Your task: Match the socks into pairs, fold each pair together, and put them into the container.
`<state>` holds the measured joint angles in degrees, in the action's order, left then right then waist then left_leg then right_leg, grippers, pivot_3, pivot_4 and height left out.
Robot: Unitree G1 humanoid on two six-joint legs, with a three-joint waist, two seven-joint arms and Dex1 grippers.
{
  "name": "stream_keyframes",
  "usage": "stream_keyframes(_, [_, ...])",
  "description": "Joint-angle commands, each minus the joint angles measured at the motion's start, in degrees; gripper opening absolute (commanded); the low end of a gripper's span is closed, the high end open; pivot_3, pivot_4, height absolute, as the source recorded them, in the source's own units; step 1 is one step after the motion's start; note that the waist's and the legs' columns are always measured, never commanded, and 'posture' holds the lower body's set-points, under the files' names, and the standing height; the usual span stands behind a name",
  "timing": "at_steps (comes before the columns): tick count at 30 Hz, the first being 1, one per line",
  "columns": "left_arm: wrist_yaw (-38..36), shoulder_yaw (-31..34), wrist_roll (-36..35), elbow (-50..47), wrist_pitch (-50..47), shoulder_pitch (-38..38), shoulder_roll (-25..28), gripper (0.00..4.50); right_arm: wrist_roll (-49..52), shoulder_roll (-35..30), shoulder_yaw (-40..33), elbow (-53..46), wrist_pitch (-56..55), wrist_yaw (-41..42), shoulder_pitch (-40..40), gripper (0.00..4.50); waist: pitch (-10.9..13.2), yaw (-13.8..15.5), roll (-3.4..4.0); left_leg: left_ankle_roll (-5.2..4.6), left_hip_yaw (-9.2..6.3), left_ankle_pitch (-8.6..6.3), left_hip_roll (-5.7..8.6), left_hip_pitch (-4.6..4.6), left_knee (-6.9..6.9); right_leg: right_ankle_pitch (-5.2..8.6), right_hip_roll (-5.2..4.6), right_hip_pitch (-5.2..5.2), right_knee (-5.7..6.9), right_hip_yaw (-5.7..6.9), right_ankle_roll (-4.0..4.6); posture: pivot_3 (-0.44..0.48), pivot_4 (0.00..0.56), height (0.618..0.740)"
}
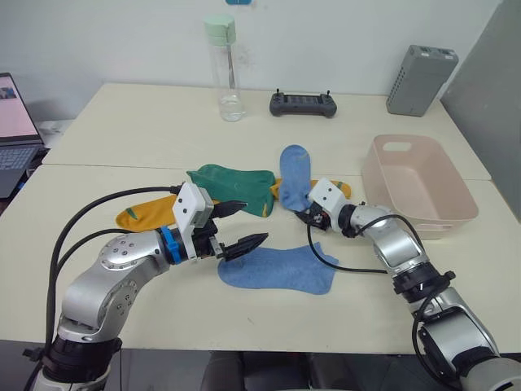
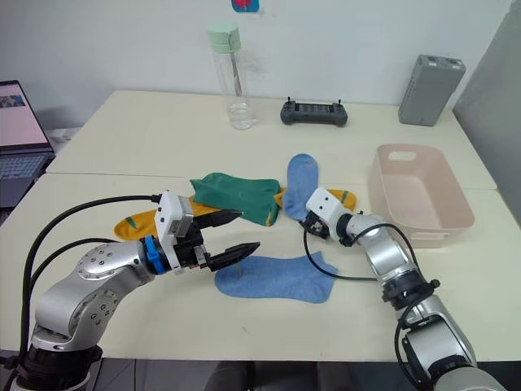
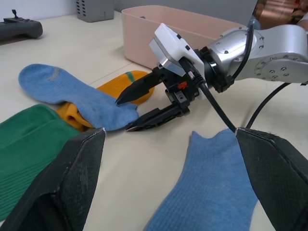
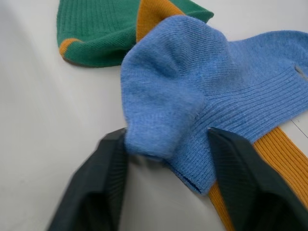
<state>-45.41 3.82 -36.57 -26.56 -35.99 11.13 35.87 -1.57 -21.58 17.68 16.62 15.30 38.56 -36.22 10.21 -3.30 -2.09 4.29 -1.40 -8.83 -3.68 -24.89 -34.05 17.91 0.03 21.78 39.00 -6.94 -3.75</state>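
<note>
One light blue sock [image 1: 277, 270] lies flat near the table's front. My left gripper [image 1: 251, 222] hovers open at its left end, holding nothing. A second light blue sock [image 1: 295, 173] lies further back, across a mustard-yellow sock [image 1: 340, 189]. My right gripper [image 4: 166, 139] is closing, its fingers [image 4: 110, 185] straddling the near end of this blue sock. A dark green sock [image 1: 231, 185] lies left of it, over another mustard-yellow sock [image 1: 145, 214]. The pale pink container [image 1: 456, 213] stands empty at the right.
At the table's back stand a clear water bottle [image 1: 225, 72], a black controller [image 1: 303, 103] and a grey ribbed box [image 1: 421, 79]. A laptop [image 1: 12, 122] sits off the left edge. Cables trail from both wrists over the table.
</note>
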Motion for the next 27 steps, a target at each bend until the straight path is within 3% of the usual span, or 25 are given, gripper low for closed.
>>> stream_keyframes(1, [1.0, 1.6, -2.1, -1.0, -0.6, 1.1, -0.5, 4.5, 1.1, -0.2, -1.7, -2.9, 0.1, 1.7, -0.5, 1.27, 0.0, 0.0, 0.0, 0.0, 0.0, 0.0, 0.0, 0.0, -0.03, 0.0, 0.0, -0.01, 0.0, -0.01, -0.01, 0.0, 0.15, 0.74])
stream_keyframes(4, [1.3, 1.3, -2.2, -0.9, -0.8, 1.2, -0.5, 4.5, 1.1, -0.1, -2.2, -3.9, 0.5, 2.0, -0.4, 0.2, 0.0, 0.0, 0.0, -0.01, 0.0, 0.01, 0.0, 0.02, -0.15, -0.01, 0.0, -0.04, 0.01, -0.02, -0.03, 0.0, 0.15, 0.74])
stream_keyframes(5, [1.2, 1.3, -2.2, -0.8, -0.7, 1.1, -0.4, 4.5, 1.0, -0.3, -2.2, -4.3, 0.6, 2.1, -0.4, 0.02, 0.0, 0.0, 0.0, -0.01, 0.0, 0.01, 0.0, 0.02, -0.17, -0.02, 0.0, -0.05, 0.01, -0.02, -0.04, 0.0, 0.15, 0.74])
stream_keyframes(10, [1.4, 2.7, -3.7, 0.2, -1.5, 3.0, -0.4, 4.5, 2.5, -1.6, -1.8, -10.4, 2.5, 5.9, 0.9, 0.02, 0.0, 0.0, 0.0, -0.01, 0.01, 0.01, 0.0, 0.02, -0.19, -0.02, 0.0, -0.05, 0.01, -0.04, -0.05, 0.0, 0.15, 0.74])
stream_keyframes(16, [6.0, 4.9, -0.4, 8.5, -0.4, 11.7, -0.7, 4.5, 9.2, -8.4, 0.1, -26.5, 4.4, 20.0, 6.1, 0.02, 0.0, 0.6, 0.03, -0.01, -0.05, 0.01, 0.01, 0.0, -0.18, 0.01, 0.01, -0.08, -0.01, 0.02, -0.09, 0.0, 0.15, 0.74])
stream_keyframes(21, [2.1, 0.8, 4.6, 12.7, 2.3, 13.1, 2.0, 4.5, 17.2, -19.1, 0.3, -40.9, 9.5, 31.1, 12.8, 0.02, 0.0, 0.4, 0.03, 0.01, -0.03, -0.01, 0.02, 0.0, -0.16, 0.16, -0.01, -0.1, -0.05, 0.0, -0.34, 0.0, 0.15, 0.74])
stream_keyframes(27, [-2.8, -5.5, 6.9, 13.4, 2.2, 13.0, 1.8, 4.5, 20.7, -25.1, 2.3, -47.4, 14.4, 34.1, 17.3, 0.02, 0.0, 0.3, 0.03, 0.0, -0.04, 0.0, -0.01, 0.02, -0.15, 0.19, 0.02, -0.08, -0.03, 0.0, -0.31, 0.0, 0.15, 0.74])
